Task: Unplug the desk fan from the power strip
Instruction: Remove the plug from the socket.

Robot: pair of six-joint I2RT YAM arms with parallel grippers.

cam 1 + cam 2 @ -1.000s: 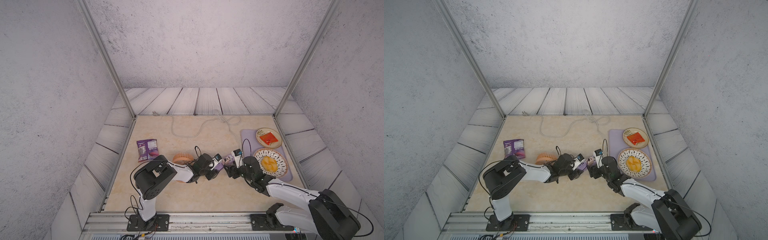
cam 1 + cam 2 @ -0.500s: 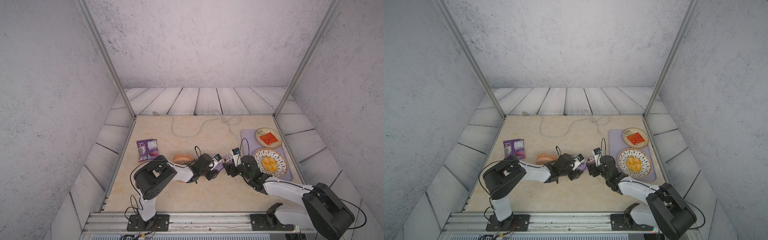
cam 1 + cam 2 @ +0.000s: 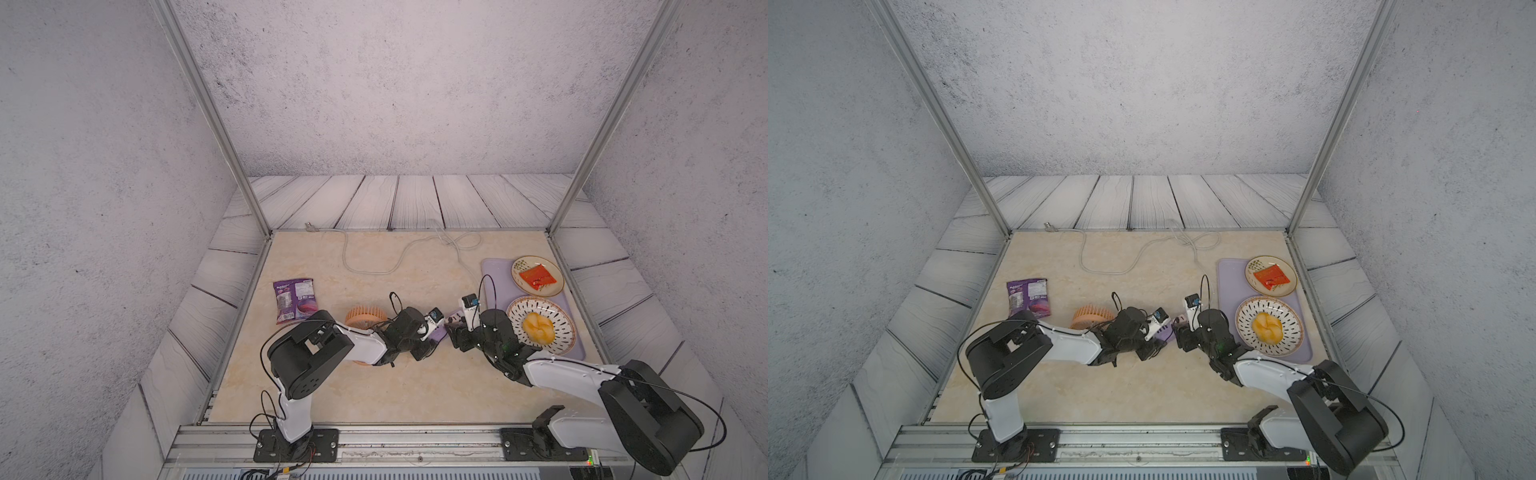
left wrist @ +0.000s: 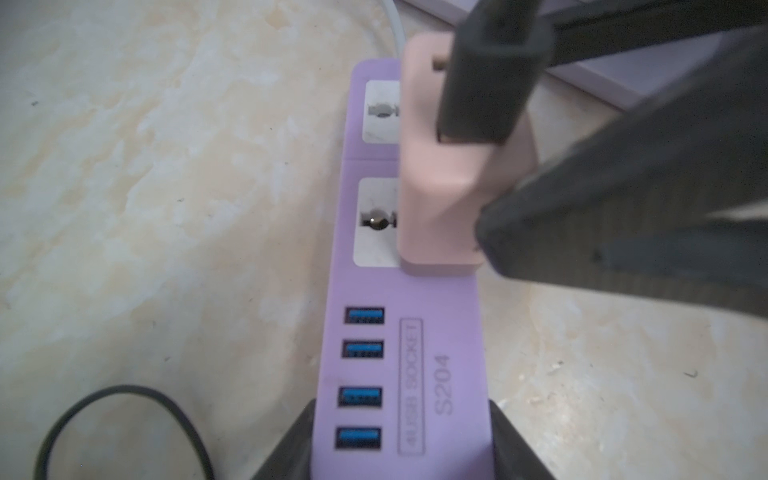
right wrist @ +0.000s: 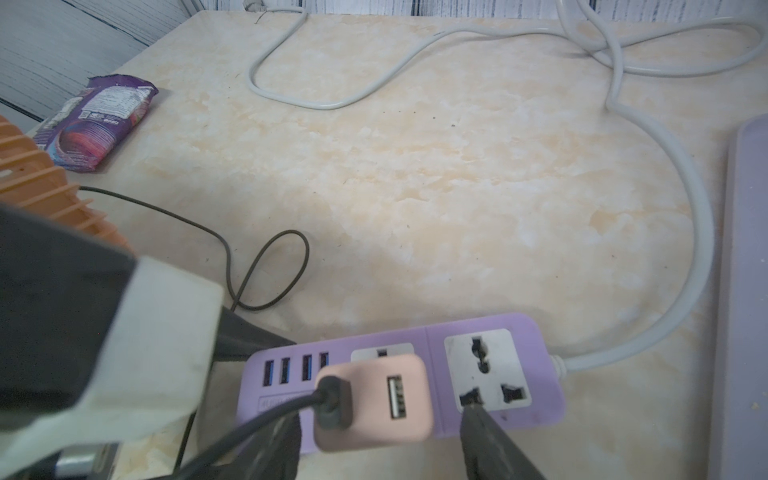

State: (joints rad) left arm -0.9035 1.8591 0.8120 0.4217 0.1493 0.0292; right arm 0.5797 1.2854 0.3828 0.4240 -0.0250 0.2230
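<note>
Plug point(image 4: 436, 187) sits in the strip point(image 4: 415, 353), straddled by your right gripper point(image 5: 378, 415), whose jaws are part open with a slim gap on one side. Your left gripper point(image 4: 401, 415) is clamped fully on the strip's USB end. Fan point(image 3: 363, 322) lies just behind that gripper, its cord point(image 4: 120, 390) looping beside it.

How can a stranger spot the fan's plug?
On the beige table, find the purple power strip near the middle. The plug stands in the socket nearest its blue USB ports. Nothing else nearby is a pale pink block with a black cord.
</note>
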